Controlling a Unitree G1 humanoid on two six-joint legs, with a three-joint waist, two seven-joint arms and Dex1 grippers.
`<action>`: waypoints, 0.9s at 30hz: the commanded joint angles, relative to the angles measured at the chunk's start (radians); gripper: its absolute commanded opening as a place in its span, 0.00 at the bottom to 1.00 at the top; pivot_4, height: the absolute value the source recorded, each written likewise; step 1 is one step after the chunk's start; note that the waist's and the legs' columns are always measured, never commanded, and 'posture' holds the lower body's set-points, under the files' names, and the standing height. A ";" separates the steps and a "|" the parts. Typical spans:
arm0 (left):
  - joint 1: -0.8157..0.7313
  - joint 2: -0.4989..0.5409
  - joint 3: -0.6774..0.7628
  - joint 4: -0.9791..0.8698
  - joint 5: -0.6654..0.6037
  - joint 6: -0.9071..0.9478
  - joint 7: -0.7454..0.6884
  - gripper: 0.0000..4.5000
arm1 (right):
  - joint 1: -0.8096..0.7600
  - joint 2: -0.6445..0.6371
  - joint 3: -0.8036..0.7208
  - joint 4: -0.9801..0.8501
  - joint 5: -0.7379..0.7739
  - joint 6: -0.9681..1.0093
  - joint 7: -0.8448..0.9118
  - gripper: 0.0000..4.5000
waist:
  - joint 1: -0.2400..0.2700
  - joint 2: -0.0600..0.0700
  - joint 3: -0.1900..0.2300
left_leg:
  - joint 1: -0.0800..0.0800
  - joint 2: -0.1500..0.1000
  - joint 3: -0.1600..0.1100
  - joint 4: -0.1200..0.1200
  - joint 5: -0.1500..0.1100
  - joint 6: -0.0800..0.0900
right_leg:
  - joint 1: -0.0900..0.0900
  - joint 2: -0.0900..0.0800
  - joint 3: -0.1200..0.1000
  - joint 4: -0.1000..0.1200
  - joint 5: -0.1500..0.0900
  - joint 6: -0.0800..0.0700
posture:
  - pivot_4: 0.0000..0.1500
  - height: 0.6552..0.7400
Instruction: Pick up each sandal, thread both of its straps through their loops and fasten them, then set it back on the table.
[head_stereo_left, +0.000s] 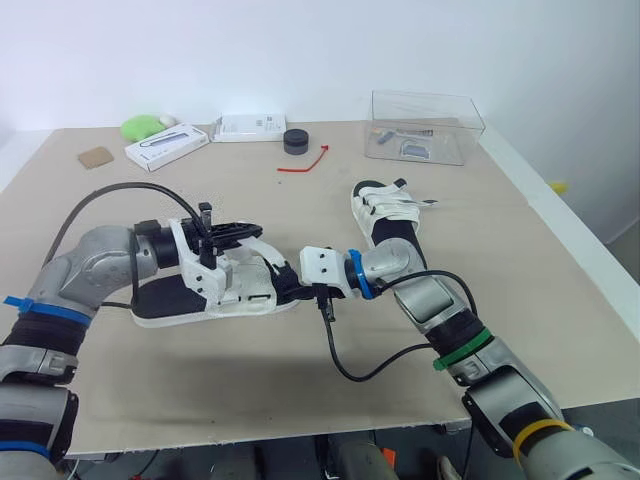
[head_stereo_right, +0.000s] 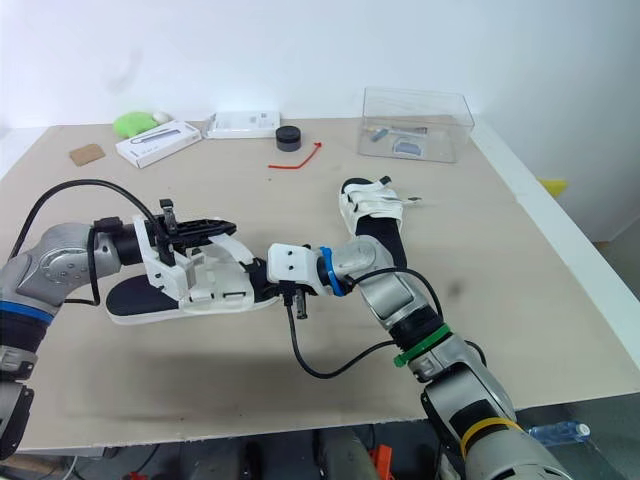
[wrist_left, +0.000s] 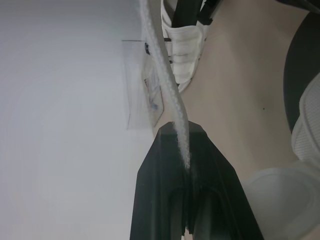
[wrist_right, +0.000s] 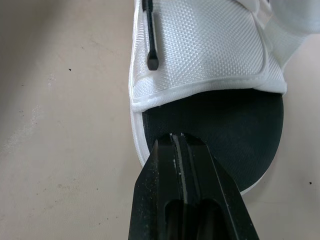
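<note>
Right claw (wrist_right: 177, 139) closed, empty, tips on toe of near sandal (head_stereo_left: 200, 300), pinning it to table (head_stereo_left: 540, 290). Left claw (wrist_left: 180, 127) pinched shut on strap (wrist_left: 167, 75); I should hold it taut, untwisted, feeding toward loop.

Two sandals (head_stereo_left: 160, 298) (head_stereo_left: 385, 207), two white boxes (head_stereo_left: 165, 147) (head_stereo_left: 250, 127)

The left arm (head_stereo_left: 95, 265) comes in from 8 o'clock and bends at the elbow. The left gripper (head_stereo_left: 238, 228) points to 3 o'clock. Its two fingers (wrist_left: 155, 190) pinch tight on a white strap (wrist_left: 167, 85). The right arm (head_stereo_left: 440, 315) comes up from 5 o'clock. The right gripper (head_stereo_left: 287, 283) points to 9 o'clock, low down, with its fingers (wrist_right: 162, 170) pressed together.
</note>
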 joint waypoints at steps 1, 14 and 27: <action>-0.039 0.025 -0.009 0.006 -0.061 0.023 -0.035 0.01 | 0.003 0.000 0.024 0.015 -0.013 0.005 0.018 0.00 | 0.000 0.000 0.000 | 0.000 0.000 0.000 0.000 0.000 0.000 | 0.000 0.000 0.000 0.000 0.000 0.001 | 1.00 0.84; 0.023 0.101 0.002 -0.139 -0.253 0.034 -0.133 0.65 | 0.008 -0.003 0.022 0.015 -0.014 0.009 0.017 0.00 | -0.001 0.000 0.000 | 0.001 0.001 0.001 0.000 0.000 0.000 | 0.000 0.001 0.001 0.000 -0.001 0.002 | 1.00 0.84; 0.380 0.237 0.094 -0.485 -0.484 0.434 -0.259 0.65 | 0.000 0.009 0.027 0.037 -0.012 -0.007 0.024 0.00 | 0.000 0.000 0.000 | 0.002 0.002 0.003 0.000 0.000 0.000 | -0.001 0.001 0.000 0.000 -0.002 0.002 | 1.00 0.84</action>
